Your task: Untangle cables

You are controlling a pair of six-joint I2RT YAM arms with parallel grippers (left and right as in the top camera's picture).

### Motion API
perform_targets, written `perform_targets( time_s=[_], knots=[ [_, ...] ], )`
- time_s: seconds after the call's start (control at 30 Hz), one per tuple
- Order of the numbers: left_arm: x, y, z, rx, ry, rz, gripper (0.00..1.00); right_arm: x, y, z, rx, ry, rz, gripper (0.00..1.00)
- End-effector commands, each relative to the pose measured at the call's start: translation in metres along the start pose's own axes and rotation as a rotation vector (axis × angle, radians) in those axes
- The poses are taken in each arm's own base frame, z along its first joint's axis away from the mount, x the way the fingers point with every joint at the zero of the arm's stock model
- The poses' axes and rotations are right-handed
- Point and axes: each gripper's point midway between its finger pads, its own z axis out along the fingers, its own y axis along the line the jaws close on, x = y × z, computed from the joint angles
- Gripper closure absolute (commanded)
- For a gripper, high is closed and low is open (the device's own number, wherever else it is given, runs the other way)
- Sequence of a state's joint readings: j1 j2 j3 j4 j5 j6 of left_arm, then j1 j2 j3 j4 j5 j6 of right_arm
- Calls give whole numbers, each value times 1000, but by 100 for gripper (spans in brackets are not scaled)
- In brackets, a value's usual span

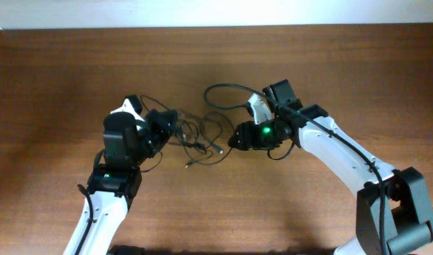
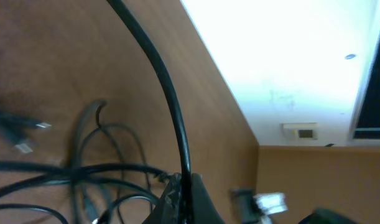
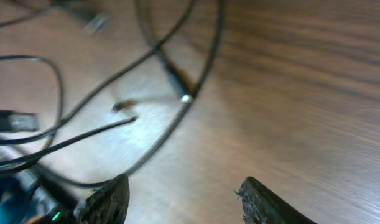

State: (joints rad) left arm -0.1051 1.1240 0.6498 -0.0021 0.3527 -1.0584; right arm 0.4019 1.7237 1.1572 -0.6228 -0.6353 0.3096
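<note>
It looked like a robotics lab: a left arm (image 1: 103,212) and right arm (image 1: 344,159) stood at a wooden table (image 1: 60,85). Beyond the left gripper (image 2: 182,196) rose a white wall (image 2: 289,50) with a wall plate (image 2: 300,130).

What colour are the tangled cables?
The cables are black, clearest in the overhead view.

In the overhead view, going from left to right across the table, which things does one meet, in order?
left gripper → cables → right gripper

Left end effector (image 2: 182,193) pinched closed; right end effector (image 3: 185,190) spread apart
</note>
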Motion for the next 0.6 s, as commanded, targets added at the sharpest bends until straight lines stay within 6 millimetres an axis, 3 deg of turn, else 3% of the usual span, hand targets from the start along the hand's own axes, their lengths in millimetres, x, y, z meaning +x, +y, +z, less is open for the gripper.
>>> perform_targets(
  time_s=[0.0, 0.03, 0.07, 0.13, 0.2, 0.27, 0.37, 0.47, 0.5, 0.53, 0.57],
  knots=[
    [0, 17, -6, -82, -16, 74, 100, 0, 50, -7, -276, 14, -157, 41],
    [-2, 30, -7, -141, -37, 63, 100, 3, 64, -12, -359, 16, -235, 40],
    [-3, 32, -8, -154, -40, 60, 100, 7, 79, -18, -456, 20, -308, 37],
    [-3, 29, -7, -141, -40, 51, 100, 11, 89, -13, -470, 25, -354, 33],
    [8, 18, -6, -81, 24, 18, 100, 4, 78, 17, -237, 1, -221, 33],
    [15, 12, -6, -51, 63, -72, 100, -6, 83, 31, -144, -63, -145, 33],
    [22, 8, -6, -38, 103, -282, 100, -18, 61, 44, 81, -198, 110, 34],
    [34, -1, -10, -11, 177, -428, 100, -27, 50, 40, 122, -266, 289, 52],
    [32, -7, -13, 7, 171, -464, 100, -24, 33, 39, 199, -278, 316, 55],
    [22, -21, -19, 66, 143, -440, 100, -20, -2, 27, 362, -320, 376, 56],
    [8, -33, -31, 127, 96, -419, 100, -19, -24, 16, 460, -346, 401, 57]
  ],
)
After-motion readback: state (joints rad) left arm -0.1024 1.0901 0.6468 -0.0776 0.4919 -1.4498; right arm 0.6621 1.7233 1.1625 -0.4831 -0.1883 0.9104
